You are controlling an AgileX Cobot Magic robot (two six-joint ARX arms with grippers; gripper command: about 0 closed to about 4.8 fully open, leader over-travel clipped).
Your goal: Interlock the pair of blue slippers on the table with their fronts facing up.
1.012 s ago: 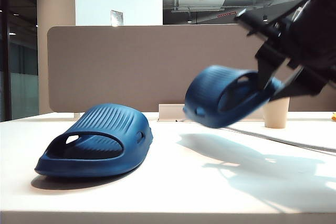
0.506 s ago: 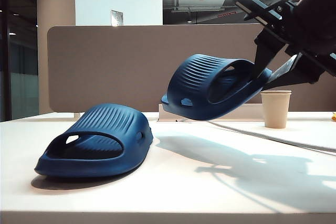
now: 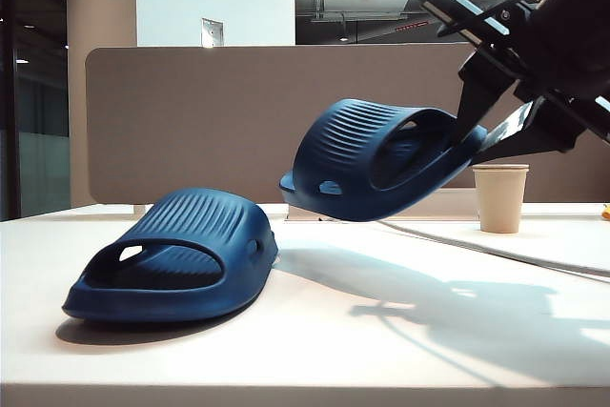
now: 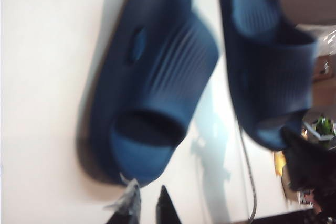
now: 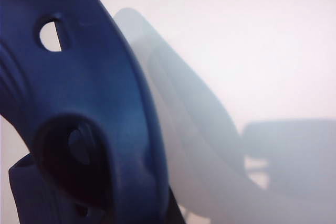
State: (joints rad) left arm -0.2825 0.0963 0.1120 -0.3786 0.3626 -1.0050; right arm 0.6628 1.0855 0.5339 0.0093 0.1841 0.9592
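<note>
One blue slipper [image 3: 172, 254] lies flat on the white table [image 3: 334, 340], at the left, strap up. The other slipper [image 3: 381, 164] hangs tilted in the air right of the middle, heel lower and pointing left. My right gripper [image 3: 474, 145] is shut on its toe end. In the right wrist view this slipper [image 5: 79, 103] fills one side above the table [image 5: 236, 35], one dark finger [image 5: 172, 211] against its edge. The left wrist view shows the lying slipper [image 4: 152, 77], the raised slipper [image 4: 268, 61] and my left gripper [image 4: 148, 203], empty, tips slightly apart just short of the lying slipper's toe.
A grey-brown divider panel [image 3: 238, 121] stands along the table's far edge. A paper cup [image 3: 499, 197] stands at the back right, and a thin cable [image 3: 477, 247] runs across the table under the raised slipper. A low white box [image 3: 310, 202] sits at the panel's foot.
My right gripper has lifted its slipper higher and carried it leftward, toward the lying slipper. The slipper on the table has not moved.
</note>
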